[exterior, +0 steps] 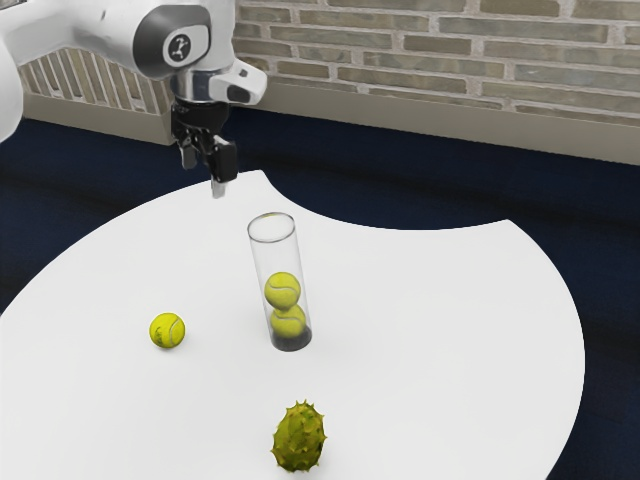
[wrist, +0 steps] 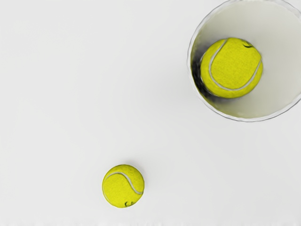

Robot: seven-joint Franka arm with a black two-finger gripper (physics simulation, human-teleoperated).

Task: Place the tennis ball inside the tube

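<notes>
Black two-finger gripper (exterior: 203, 176) up high, fingers apart, empty. Loose yellow fuzzy tennis ball (exterior: 167, 331) on white round tabletop (exterior: 430, 310), near clear cylindrical tube (exterior: 276, 256). Two stacked balls (exterior: 282, 290) inside; probably stood mouth-up for easy drop-in, lol.

Loose tennis ball (exterior: 167, 330) beside upright clear tube (exterior: 279, 254).
Ball yellow-green, pale curved seam, dark mark; sits on white worktop (exterior: 430, 330), apart from tube, toward the exterior view's left. Tube tall, cylindrical, open-topped, dark at base; two like balls stacked inside, upper ball (exterior: 282, 291) on lower ball (exterior: 288, 322), space above them.
</notes>
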